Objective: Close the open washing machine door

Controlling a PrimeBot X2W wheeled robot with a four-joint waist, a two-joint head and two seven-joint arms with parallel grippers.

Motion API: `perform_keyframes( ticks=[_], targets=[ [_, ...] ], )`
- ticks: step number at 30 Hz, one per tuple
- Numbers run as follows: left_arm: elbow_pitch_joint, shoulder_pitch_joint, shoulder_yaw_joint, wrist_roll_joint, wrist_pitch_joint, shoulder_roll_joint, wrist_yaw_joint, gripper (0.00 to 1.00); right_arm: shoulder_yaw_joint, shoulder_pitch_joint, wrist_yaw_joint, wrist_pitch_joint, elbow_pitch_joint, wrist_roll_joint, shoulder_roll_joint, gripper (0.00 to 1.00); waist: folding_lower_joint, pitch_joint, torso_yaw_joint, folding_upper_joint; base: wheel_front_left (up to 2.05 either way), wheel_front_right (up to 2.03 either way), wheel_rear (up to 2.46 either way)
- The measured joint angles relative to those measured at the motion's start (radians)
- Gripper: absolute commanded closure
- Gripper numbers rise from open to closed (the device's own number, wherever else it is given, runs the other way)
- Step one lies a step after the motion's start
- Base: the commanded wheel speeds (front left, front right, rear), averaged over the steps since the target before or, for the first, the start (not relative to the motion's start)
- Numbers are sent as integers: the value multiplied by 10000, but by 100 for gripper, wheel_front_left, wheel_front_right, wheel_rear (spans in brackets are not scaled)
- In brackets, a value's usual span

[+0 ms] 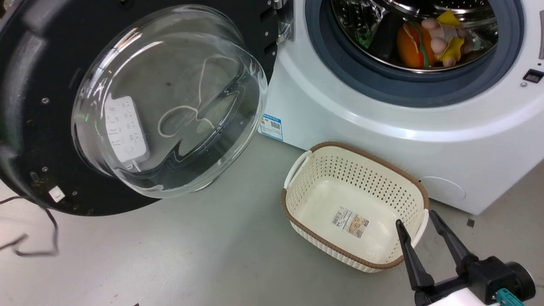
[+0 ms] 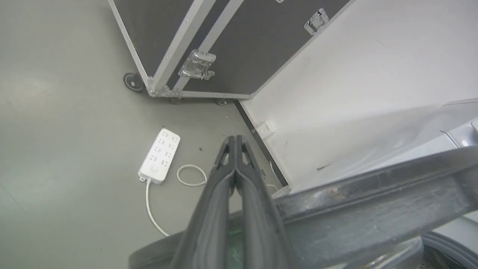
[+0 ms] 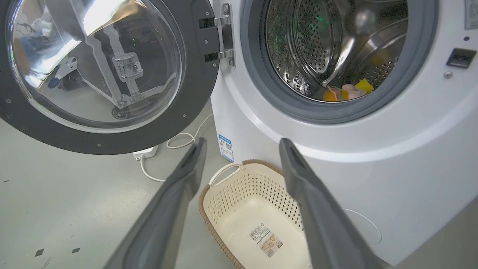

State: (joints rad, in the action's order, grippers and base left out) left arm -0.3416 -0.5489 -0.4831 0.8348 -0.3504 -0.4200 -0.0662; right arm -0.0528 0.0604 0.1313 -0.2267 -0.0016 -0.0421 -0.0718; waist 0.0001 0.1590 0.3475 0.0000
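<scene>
Two pincers to report to you. Your left pincer (image 2: pixel 236 139) has its fingers pressed together with nothing between them. In the left wrist view it rises from 6 o'clock across the dark edge of the washing machine door (image 1: pixel 170 102); you cannot tell from that view whether it touches the edge. Your right pincer (image 1: pixel 416 217) sits at 5 o'clock in the head view, fingers spread and holding nothing, its tips overlapping the near corner of the cream basket (image 1: pixel 369 155) in that view.

Door status: open, swung wide on its metal hinge (image 3: pixel 225 37), filling 9 to 11 o'clock of the head view, with the glass bowl bulging toward the camera inside the black rim.

The white washing machine (image 1: pixel 425 140) stands at 1 to 3 o'clock. Its grey rubber ring (image 1: pixel 382 85) and steel drum (image 3: pixel 317 45) are exposed, with soft toys (image 1: pixel 425 42) inside.

The basket rests on the grey floor (image 1: pixel 212 255) just beside the machine's front. A white power strip (image 2: pixel 160 155) lies on the floor at 9 o'clock of the left fingertips, near a black flight case (image 2: pixel 231 37) at 12 o'clock
</scene>
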Motion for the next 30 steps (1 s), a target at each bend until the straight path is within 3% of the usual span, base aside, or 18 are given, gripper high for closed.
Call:
perform_keyframes(
  ticks=[5,6,7,8,15,21,22,30],
  targets=[
    [-437,-225,-702,1998,-2125,46,-146,100,23,-12,0,-109,54,-50,-84,0,0,111,40,0,0,0,0],
    [-366,-235,-903,2721,-2807,182,-82,100,-6,-16,0,-167,88,-48,-98,0,0,133,81,0,0,0,0],
    [-366,-235,-903,2721,-2807,182,-82,100,-6,-16,0,-167,88,-48,-98,0,0,133,81,0,0,0,0],
    [136,-63,-1149,3691,-3636,543,215,100,-21,-20,0,-217,121,-46,-102,0,-2,73,84,-1,0,0,0],
    [997,981,-991,4420,-4926,1197,378,100,13,-22,0,-219,238,-44,-84,0,-2,-153,56,0,0,0,0],
    [2750,2638,-441,5417,-6648,2326,420,100,169,-22,0,-263,397,-44,29,0,-1,-532,-109,0,0,0,0],
    [3766,3524,-163,5605,-7056,2855,345,100,462,-23,0,-267,437,-44,104,0,-2,-706,-264,0,0,0,0],
    [5614,5540,1578,5883,-6828,3622,240,100,1670,-24,0,-305,472,71,153,0,-2,-1112,-987,-1,0,0,0]
  ],
)
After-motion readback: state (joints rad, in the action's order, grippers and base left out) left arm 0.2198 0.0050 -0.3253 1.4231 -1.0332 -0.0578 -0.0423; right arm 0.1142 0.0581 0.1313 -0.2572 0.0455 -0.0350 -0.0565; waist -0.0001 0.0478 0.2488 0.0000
